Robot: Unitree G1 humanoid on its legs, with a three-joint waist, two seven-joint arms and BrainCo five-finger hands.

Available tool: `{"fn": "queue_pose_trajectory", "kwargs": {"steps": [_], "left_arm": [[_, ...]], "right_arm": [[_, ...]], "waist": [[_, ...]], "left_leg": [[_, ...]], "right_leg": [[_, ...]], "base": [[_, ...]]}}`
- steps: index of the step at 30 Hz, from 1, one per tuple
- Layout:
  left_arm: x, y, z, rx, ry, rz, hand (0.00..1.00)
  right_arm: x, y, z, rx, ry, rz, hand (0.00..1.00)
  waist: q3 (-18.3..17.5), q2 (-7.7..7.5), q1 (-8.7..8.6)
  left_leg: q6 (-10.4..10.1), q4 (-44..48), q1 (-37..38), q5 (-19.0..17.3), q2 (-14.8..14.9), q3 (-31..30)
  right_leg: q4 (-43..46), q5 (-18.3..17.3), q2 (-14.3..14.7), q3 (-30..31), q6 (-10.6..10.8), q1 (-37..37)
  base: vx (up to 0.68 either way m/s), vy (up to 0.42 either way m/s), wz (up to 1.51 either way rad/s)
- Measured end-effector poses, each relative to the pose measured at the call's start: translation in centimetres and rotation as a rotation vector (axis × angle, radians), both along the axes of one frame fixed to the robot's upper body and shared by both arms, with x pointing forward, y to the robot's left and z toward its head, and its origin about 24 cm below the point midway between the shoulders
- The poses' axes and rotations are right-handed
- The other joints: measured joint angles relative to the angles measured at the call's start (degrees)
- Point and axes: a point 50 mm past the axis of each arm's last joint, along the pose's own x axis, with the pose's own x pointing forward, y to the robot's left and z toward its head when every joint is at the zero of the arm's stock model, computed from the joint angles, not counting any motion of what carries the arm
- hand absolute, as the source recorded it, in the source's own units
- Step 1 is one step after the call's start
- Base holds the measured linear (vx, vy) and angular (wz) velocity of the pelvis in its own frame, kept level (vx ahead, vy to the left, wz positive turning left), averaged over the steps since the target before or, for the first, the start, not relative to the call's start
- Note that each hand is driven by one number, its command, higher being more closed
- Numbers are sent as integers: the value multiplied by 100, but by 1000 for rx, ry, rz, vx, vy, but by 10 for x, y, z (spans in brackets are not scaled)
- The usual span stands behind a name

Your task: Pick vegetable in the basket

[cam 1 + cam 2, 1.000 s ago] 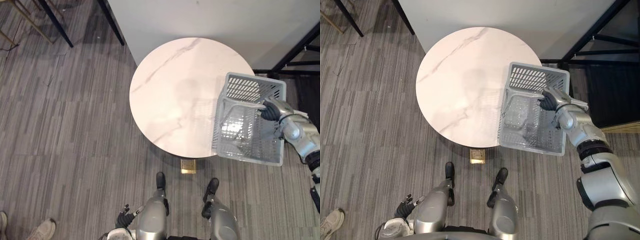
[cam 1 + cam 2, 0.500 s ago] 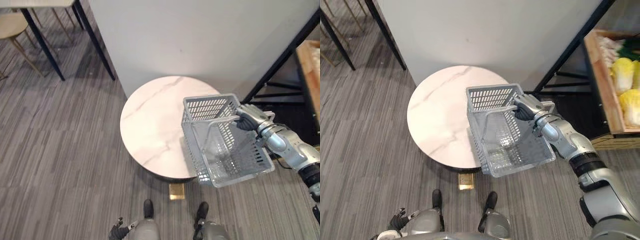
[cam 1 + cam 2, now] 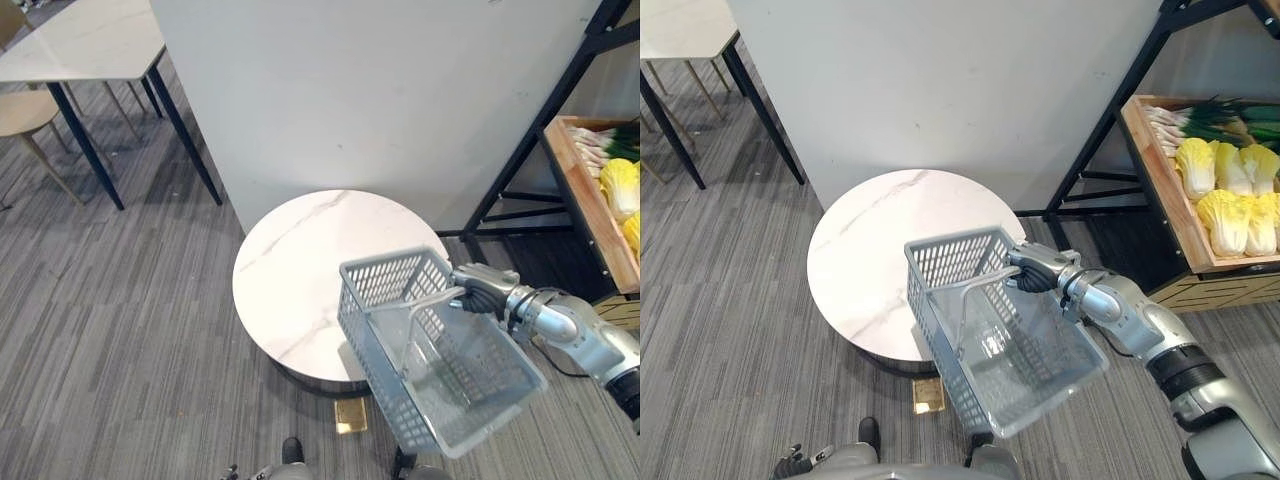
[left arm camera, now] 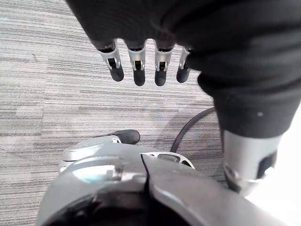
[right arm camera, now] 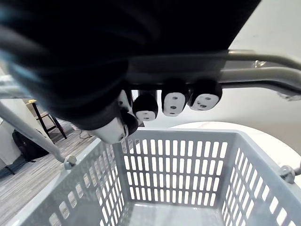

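My right hand (image 3: pixel 1033 273) is shut on the metal handle (image 5: pixel 254 70) of a grey plastic mesh basket (image 3: pixel 390 280). The basket hangs tilted in the air, just off the near right edge of the round table, with nothing visible inside it. In the right wrist view the fingers (image 5: pixel 174 101) curl under the handle above the basket's walls (image 5: pixel 178 169). Yellow-green cabbages (image 3: pixel 1228 205) and green onions (image 3: pixel 1200 112) lie in a wooden crate (image 3: pixel 1160 195) on a shelf at the far right. My left hand (image 4: pixel 136 66) hangs low by my side, fingers relaxed and holding nothing.
A round white marble table (image 3: pixel 300 270) stands in front of a white partition wall (image 3: pixel 350 90). A black metal shelf frame (image 3: pixel 1110 120) carries the crate at the right. A second table (image 3: pixel 80 50) and a chair (image 3: pixel 25 112) stand at the far left.
The camera has tilted up, bringing the vegetable shelf into view. My right hand has carried the basket off the table edge, nearer to me and more tilted.
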Motion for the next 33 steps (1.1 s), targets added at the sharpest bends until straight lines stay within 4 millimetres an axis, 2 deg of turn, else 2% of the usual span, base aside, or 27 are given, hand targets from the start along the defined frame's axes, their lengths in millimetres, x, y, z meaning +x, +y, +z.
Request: {"fn": "queue_pose_trajectory", "kwargs": {"steps": [2, 7, 11, 12, 13, 14, 15, 16, 17, 18, 19, 20, 21, 22, 23, 24, 25, 27, 28, 29, 30, 32, 33], "left_arm": [[-7, -1, -1, 2, 20, 9, 0], [-13, -3, -4, 6, 44, 26, 0], [-10, -1, -4, 16, 54, 21, 0], [-7, -1, -3, 25, 55, -5, 0], [-3, 2, -2, 33, 50, -20, 0], [3, 3, -2, 34, 37, -28, 0], [-1, 2, -3, 34, 52, -23, 0], [-2, 2, -4, 32, 57, -9, 0], [-2, 2, -3, 34, 56, -2, 0], [-2, 9, -2, 38, 48, 41, 0], [3, 11, -1, 24, 28, 99, 0], [-2, 11, -2, 18, 40, 124, 0], [-8, 10, -3, 10, 46, 165, 0], [-9, 11, -3, 14, 46, 178, 0], [-8, 12, -3, 17, 45, 174, 0], [-6, 12, -3, 16, 41, 169, 0], [-3, 11, -3, 13, 34, 166, 0], [3, 4, -4, 0, 26, 151, 0], [3, 4, -4, -1, 29, 151, 0], [3, 6, -4, 5, 27, 154, 0], [5, 7, -4, 7, 27, 152, 0], [5, 5, -4, 4, 30, 144, 0], [4, 5, -4, 6, 36, 135, 0]], "right_arm": [[-4, 0, -8, 10, 26, -10, 100], [-21, -12, -34, 50, 96, -116, 100], [-33, -17, -38, 134, 73, -210, 100], [-35, -17, -38, 163, 65, -236, 100], [-36, -14, -40, 188, 60, -252, 100], [-35, -11, -39, 203, 55, -252, 100], [-31, -2, -36, 238, 35, -237, 100], [-29, 4, -34, 259, 23, -216, 100], [-29, 5, -33, 265, 17, -206, 100], [-27, 7, -29, 272, -1, -189, 100], [-18, 13, -19, 278, -37, -157, 100], [-15, 18, -17, 288, -46, -146, 100], [-12, 30, -15, 279, -52, -96, 100], [-12, 34, -14, 271, -53, -74, 100], [-12, 37, -16, 273, -42, -60, 100], [-11, 42, -18, 279, -25, -45, 100], [-9, 45, -18, 280, -18, -33, 100], [-13, 50, -29, 257, 34, -26, 100], [-13, 51, -31, 256, 42, -24, 100], [-16, 55, -35, 250, 59, -10, 100], [-17, 57, -37, 247, 69, -2, 100], [-20, 58, -41, 243, 85, -3, 100], [-23, 55, -45, 240, 99, -18, 100]], "waist": [[-73, 27, -29], [-150, 106, -230], [-131, 67, -386], [-132, 73, -450], [-99, 8, -509], [-93, 28, -471], [-74, 233, -301], [-18, 271, -317], [-39, 205, -346], [-28, 68, -335], [35, -12, -294], [-2, 86, -207], [-37, 162, 4], [-50, 139, -11], [-90, 58, -30], [-110, -38, 10], [-86, -66, 19], [-92, 8, 7], [-88, -4, 27], [-92, -17, 50], [-84, -17, 38], [-86, 117, -3], [-97, 157, -79]], "left_leg": [[2, 6, 100, -69, -2, 151], [20, 715, 68, -563, 30, 314], [87, 1098, -63, -875, 34, 520], [117, 1217, -171, -994, 95, 611], [158, 1334, -250, -1077, 119, 706], [219, 1394, -249, -1108, 132, 746], [437, 1358, -252, -1070, 484, 1146], [424, 1402, -205, -1061, 612, 1490], [413, 1453, -144, -1058, 634, 1620], [501, 1849, -144, -1251, 670, 1981], [557, 2392, -304, -1628, 800, 2222], [553, 2253, -301, -1698, 823, 2232], [574, 1847, -11, -1438, 878, 2823], [568, 1805, 32, -1408, 842, 3058], [586, 1800, 97, -1385, 776, 3316], [622, 1937, 64, -1414, 803, 3578], [617, 1994, 59, -1410, 845, 3701], [562, 2067, 51, -1361, 1040, 4097], [547, 2115, 54, -1349, 1073, 4243], [539, 2244, 60, -1348, 1123, 4427], [515, 2409, 57, -1344, 1250, 4507], [480, 2447, 28, -1267, 1395, 4524], [470, 2443, 21, -1169, 1450, 4527]], "right_leg": [[17, -4, 4, 124, 5, 5], [502, -222, -102, 353, 68, -75], [863, -229, -208, 631, 159, -352], [1062, -135, -189, 777, 291, -543], [1177, 199, -92, 796, 277, -774], [1077, 523, 16, 773, 208, -884], [727, 1053, 269, 570, -114, -861], [1993, 100, 100, -337, -952, -1056], [2682, -315, -127, -786, -1063, -1069], [3531, -591, -607, -1478, -1061, -1045], [3481, -414, -584, -2057, -1301, -1149], [2897, -295, -293, -1985, -1374, -1053], [2401, -475, 13, -2019, -1513, -759], [2965, -940, -193, -2294, -1673, -703], [3495, -1315, -578, -2580, -1330, -382], [3412, -1369, -732, -2656, -1004, -137], [3303, -1366, -691, -2688, -993, -167], [2219, -1343, -190, -2626, -907, 27], [2126, -1452, -158, -2648, -880, 48], [2013, -1610, -179, -2643, -804, 68], [1740, -1561, -10, -2508, -605, 78], [1323, -1351, 287, -2421, -678, 153], [1093, -1242, 431, -2386, -717, 208]], "base": [[34, 11, -36], [33, 33, -22], [-13, 67, -30], [-117, 72, -43], [-131, 89, -68], [-140, 104, -142], [-178, 94, -171], [-173, 92, -166], [-145, 113, -135], [-88, 103, -162], [-158, 72, -188], [-305, 26, -251], [-263, 5, -207], [-257, 18, -212], [-129, -29, -148], [-158, -59, -137], [-152, -125, -113], [-146, -150, -83], [-121, -167, -83], [-120, -178, -81], [-126, -180, -72], [-149, -166, -40], [-156, -154, -27]]}}
